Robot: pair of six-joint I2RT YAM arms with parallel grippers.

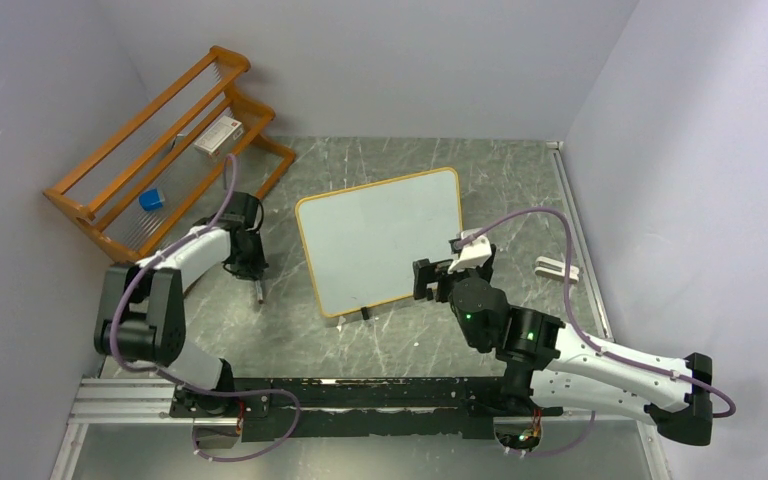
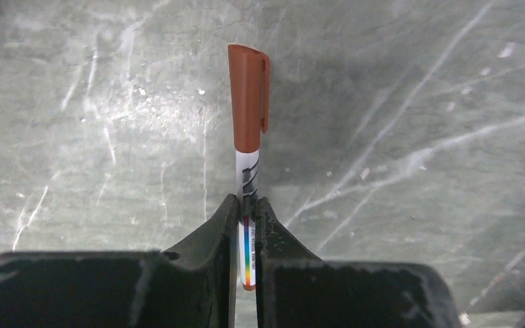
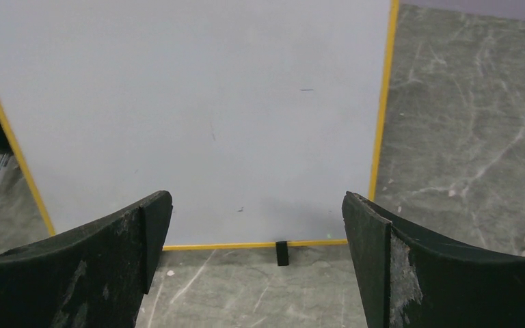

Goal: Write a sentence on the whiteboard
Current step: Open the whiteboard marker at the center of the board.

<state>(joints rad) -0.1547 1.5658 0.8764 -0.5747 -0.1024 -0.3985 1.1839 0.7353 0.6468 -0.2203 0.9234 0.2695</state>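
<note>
Top external view: a grey, white-veined stone surface [image 1: 440,345] fills the floor of a pale-walled enclosure. Near its middle, between the two arms, is the large rectangular whiteboard [image 1: 380,235] with rounded corners and a thin yellow-wood rim. It is turned a little, so its near left corner comes closest to the arm bases. Its face shows only a few tiny faint specks. At the far left stands an orange wooden rack [image 1: 100,215] with thin rods; a small blue block [image 1: 150,200] and a white box [image 1: 218,133] rest in it.

The white and black left arm [image 1: 185,255] reaches to the left of the board. The right arm [image 1: 580,355] stretches to the board's near right corner.

Right wrist view: the right fingers [image 3: 109,266] are spread wide with nothing between them, and they frame the board's near edge and one small black foot [image 3: 282,253].

Left wrist view: the left fingers [image 2: 222,232] are pressed onto the white marker [image 2: 249,102] with a reddish-brown cap. They pinch its barrel some way below the cap, over a rainbow-striped label, and the cap points away from the wrist. I cannot tell whether the cap touches the stone.

A small white clip-like piece [image 1: 557,267] lies to the right of the board, apart from it.
</note>
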